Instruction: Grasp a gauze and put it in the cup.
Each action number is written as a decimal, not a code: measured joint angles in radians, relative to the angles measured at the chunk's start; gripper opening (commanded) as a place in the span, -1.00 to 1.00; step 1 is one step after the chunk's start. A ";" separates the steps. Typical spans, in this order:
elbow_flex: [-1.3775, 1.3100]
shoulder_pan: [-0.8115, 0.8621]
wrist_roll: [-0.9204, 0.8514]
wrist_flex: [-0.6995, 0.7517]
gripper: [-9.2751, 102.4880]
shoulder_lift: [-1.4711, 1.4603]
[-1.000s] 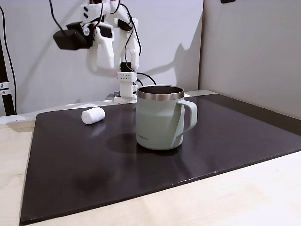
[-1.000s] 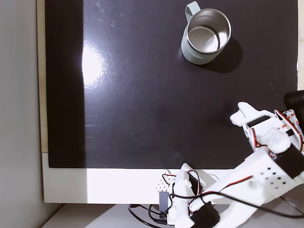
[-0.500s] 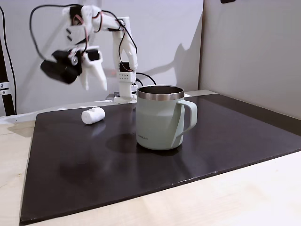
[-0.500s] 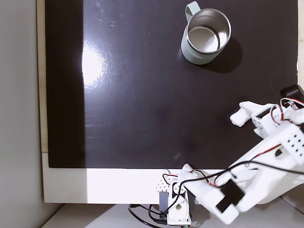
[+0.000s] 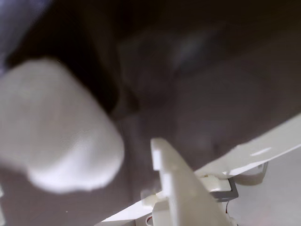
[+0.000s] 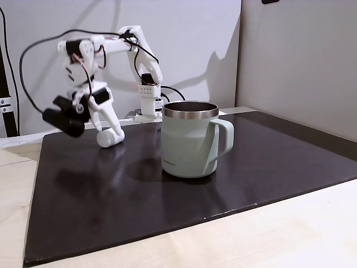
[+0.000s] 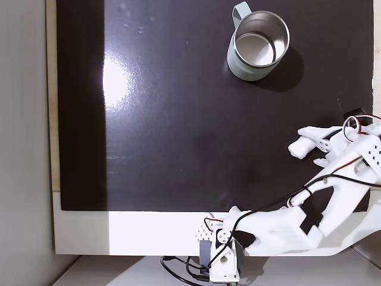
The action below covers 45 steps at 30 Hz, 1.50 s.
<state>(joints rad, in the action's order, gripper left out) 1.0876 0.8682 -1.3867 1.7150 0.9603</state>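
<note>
Close under the wrist camera, one soft gauze (image 5: 59, 127) on the dark mat (image 6: 167, 195).
Blurred and rounded, the white fabric roll lies on the glossy black mat beside a hard plastic finger (image 5: 181, 188); whether the gripper (image 6: 109, 134) is parted or clamped I cannot tell. Farther off, a fixed view shows one sage-green cup (image 6: 189, 139) with flat loop handle, and another its bare steel inside (image 7: 258, 46).
</note>
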 measured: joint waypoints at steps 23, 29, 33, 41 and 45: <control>-0.017 -0.009 0.026 -0.006 -0.83 -0.110; -0.017 -0.006 0.058 0.012 -0.83 -0.032; -0.017 -0.035 0.110 0.020 -0.83 0.127; -0.018 -0.121 0.242 0.031 -0.83 0.425; -0.118 -0.179 0.342 0.032 -0.83 0.449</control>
<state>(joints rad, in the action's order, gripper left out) 0.9695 0.6888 -1.0446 1.7472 1.4097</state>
